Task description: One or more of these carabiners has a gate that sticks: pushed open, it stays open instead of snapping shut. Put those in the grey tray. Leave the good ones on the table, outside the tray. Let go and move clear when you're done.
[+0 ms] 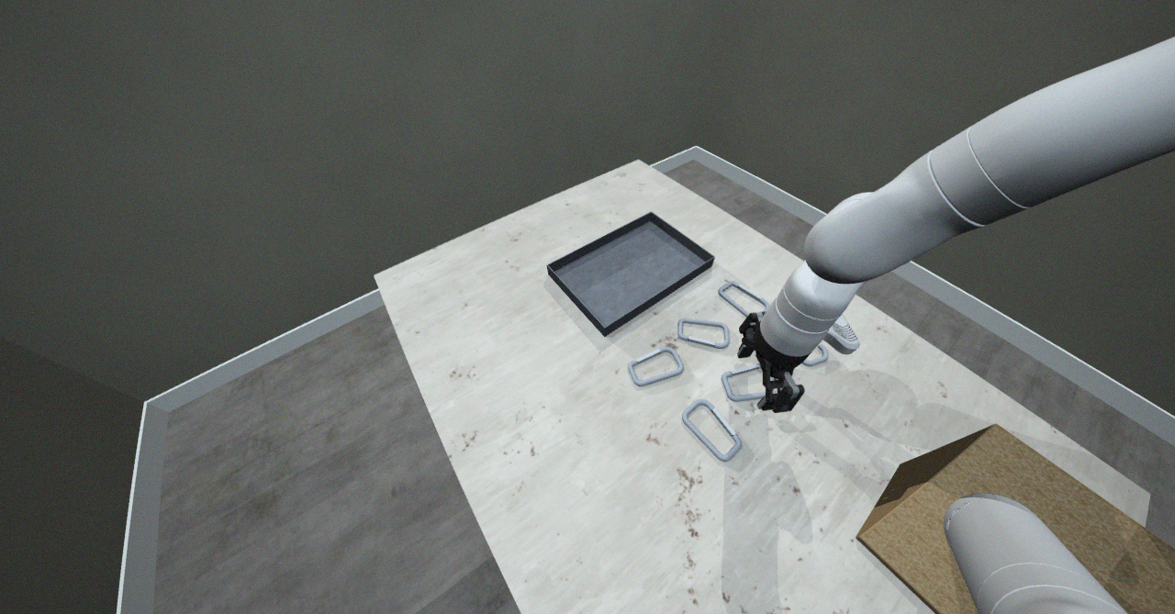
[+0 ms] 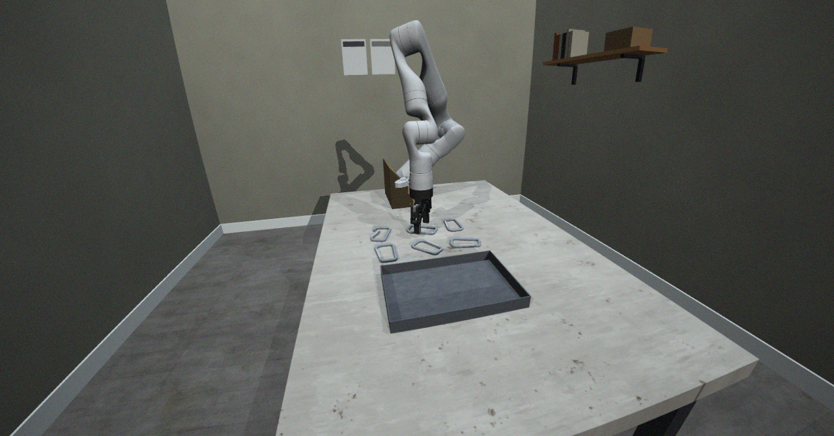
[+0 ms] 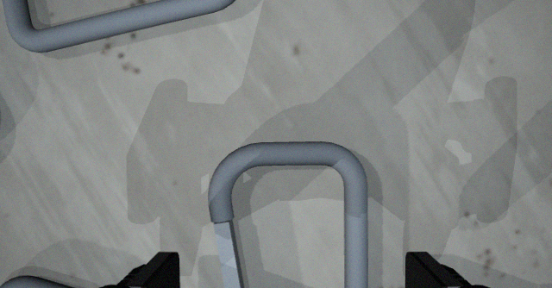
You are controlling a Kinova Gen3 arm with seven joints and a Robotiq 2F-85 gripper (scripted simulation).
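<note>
While my arm reaches down over the desk, the jaws are released and spread wide, with nothing grasped. From my remote station, the wrist view shows one carabiner lying flat below and between the two jaw tips, with a visible gap on each side. Its gate meets the end of the curved frame, so I read the gate as closed. Six carabiners lie on the desk, all outside the grey tray. Three of them form a row near the tray edge; the other three, including the unit under the jaws, form a row farther back. At one end of that rear row, the exterior view shows a carabiner whose gate appears angled inward; it is too small for me to confirm. I cannot tell the exact jaw height.
</note>
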